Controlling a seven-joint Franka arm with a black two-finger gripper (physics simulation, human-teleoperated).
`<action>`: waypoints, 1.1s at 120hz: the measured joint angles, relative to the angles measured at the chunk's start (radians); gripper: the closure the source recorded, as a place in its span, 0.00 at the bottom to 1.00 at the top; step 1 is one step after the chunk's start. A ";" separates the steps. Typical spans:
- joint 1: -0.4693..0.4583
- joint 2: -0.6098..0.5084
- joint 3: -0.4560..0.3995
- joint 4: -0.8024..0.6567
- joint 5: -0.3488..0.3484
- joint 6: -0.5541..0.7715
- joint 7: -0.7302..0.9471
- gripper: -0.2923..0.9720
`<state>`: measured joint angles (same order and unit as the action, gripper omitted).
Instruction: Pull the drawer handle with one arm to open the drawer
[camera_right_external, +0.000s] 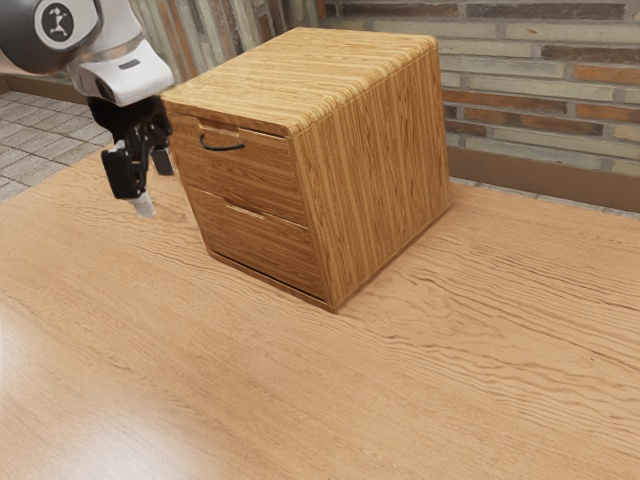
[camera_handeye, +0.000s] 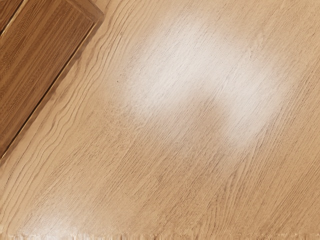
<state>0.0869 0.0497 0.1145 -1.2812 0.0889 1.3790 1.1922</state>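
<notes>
Finds the jaws spread with nothing between them, the gripper (camera_right_external: 150, 188) pointing down just above the table (camera_right_external: 400, 390), hung from an arm entering at the exterior view's upper left. Places the drawer handle (camera_right_external: 222, 146), a dark loop on the top drawer (camera_right_external: 250, 172) of the wooden cabinet (camera_right_external: 350, 150), near the fingers toward the exterior view's right, slightly higher and untouched.
</notes>
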 joint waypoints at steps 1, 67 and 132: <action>0.013 0.000 -0.006 0.000 0.001 0.000 0.008 0.23; 0.184 0.073 -0.081 0.016 -0.095 0.358 0.606 0.36; 0.248 0.144 -0.099 0.017 -0.201 0.504 0.933 0.54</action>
<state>0.3353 0.1933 0.0151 -1.2647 -0.1117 1.8829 2.1248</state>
